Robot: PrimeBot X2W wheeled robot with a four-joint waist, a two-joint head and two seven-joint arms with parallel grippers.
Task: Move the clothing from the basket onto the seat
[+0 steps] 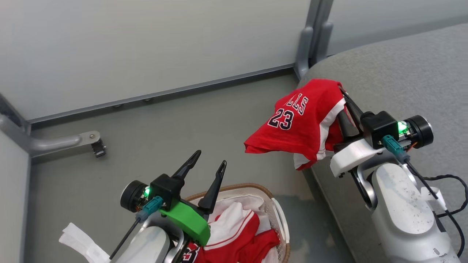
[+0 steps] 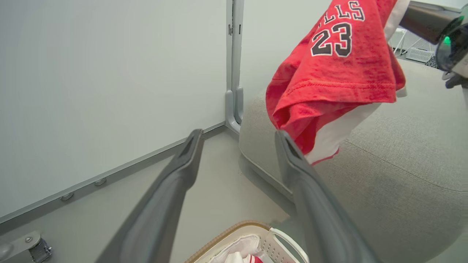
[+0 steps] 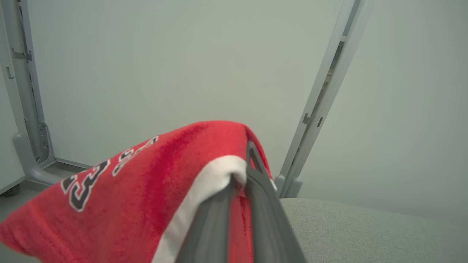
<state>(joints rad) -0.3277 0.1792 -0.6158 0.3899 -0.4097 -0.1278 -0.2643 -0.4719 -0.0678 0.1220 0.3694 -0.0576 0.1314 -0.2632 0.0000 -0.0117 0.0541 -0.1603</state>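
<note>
The right gripper point(image 3: 243, 175) is pinching a red garment point(image 1: 292, 120) by its white-trimmed edge, jaws closed on the cloth, and is holding it in the air at the corner of the seat point(image 1: 402, 73). Only the gripped end is hanging over the cushion. Most of the cloth is drooping beyond the seat's rounded edge, above the floor.

The left gripper point(image 1: 211, 159) is standing wide open and empty over the basket point(image 1: 256, 188), where more red-and-white clothing point(image 1: 241, 233) is lying.

Letting go here is looking risky. With so much weight hanging off the side, the garment would likely be sliding down the curved edge to the floor. The grip is also sitting on a thin edge of cloth, so a quick swing could be pulling it loose before it is over the seat.
</note>
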